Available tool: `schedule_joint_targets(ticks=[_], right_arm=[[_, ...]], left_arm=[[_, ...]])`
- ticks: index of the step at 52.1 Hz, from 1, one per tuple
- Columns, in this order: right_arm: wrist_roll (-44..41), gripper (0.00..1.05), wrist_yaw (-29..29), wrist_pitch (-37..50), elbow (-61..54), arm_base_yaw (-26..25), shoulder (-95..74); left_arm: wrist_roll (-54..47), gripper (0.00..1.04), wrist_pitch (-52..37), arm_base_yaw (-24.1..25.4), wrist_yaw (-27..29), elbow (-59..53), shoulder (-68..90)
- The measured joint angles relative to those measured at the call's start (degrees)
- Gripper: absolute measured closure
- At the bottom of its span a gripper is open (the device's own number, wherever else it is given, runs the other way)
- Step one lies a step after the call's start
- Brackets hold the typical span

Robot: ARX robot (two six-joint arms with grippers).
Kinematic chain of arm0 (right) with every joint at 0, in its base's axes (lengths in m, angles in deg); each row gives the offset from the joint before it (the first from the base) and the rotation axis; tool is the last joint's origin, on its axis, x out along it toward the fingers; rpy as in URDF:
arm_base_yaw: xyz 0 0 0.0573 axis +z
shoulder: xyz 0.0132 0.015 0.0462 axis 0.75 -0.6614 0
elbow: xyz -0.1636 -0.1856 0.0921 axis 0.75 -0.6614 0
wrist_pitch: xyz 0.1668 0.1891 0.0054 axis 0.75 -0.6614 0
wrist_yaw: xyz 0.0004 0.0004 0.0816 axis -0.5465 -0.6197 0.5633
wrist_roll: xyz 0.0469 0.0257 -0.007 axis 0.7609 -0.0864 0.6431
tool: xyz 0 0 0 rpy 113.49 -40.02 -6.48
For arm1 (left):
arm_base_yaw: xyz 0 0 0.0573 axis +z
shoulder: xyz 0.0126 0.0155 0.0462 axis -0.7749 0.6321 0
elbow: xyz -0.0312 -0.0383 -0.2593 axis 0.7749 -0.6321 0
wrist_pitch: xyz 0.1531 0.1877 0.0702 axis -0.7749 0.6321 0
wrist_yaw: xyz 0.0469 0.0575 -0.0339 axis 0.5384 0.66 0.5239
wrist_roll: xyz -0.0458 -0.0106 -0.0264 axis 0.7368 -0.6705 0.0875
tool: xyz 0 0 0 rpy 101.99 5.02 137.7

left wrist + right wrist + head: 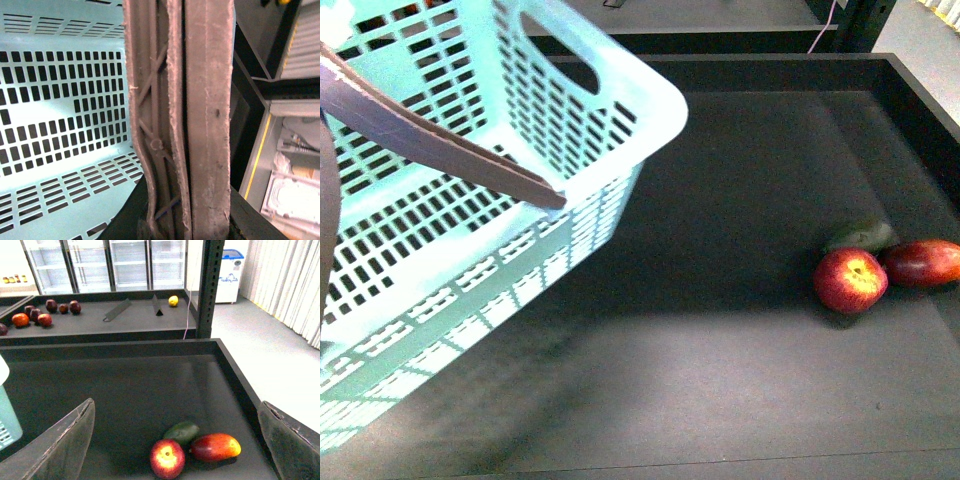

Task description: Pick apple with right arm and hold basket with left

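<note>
The apple [850,280], round and red with a yellow patch, lies on the dark tray at the right, touching a dark green avocado [860,236] and an oblong red fruit [924,263]. In the right wrist view the apple [167,458] lies between and beyond my right gripper [177,440], whose fingers [65,445] are wide open and empty. The pale turquoise basket [470,200] is lifted and tilted at the left, with a brown handle [440,140] across it. My left gripper is shut on the brown handles [200,125], the basket's slotted wall [60,110] behind; its jaws are partly hidden.
The tray's raised black wall [920,95] runs along the right and back. In the right wrist view the avocado [182,431] and oblong fruit [215,446] lie beside the apple. A farther shelf holds several red fruits [35,315] and a yellow one [173,301].
</note>
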Motion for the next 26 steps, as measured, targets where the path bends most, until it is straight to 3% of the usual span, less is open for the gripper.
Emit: schedule_joint_targets(ticks=[10,26], right_arm=[[0.0,0.09,0.0,0.0,0.0,0.0,0.0],[0.0,0.09,0.0,0.0,0.0,0.0,0.0]], left_arm=[[-1.1,0.86,1.4,-9.3,0.3,2.5,-1.6],[-1.9,0.86,1.2,-18.2,0.9,4.7,-1.6]])
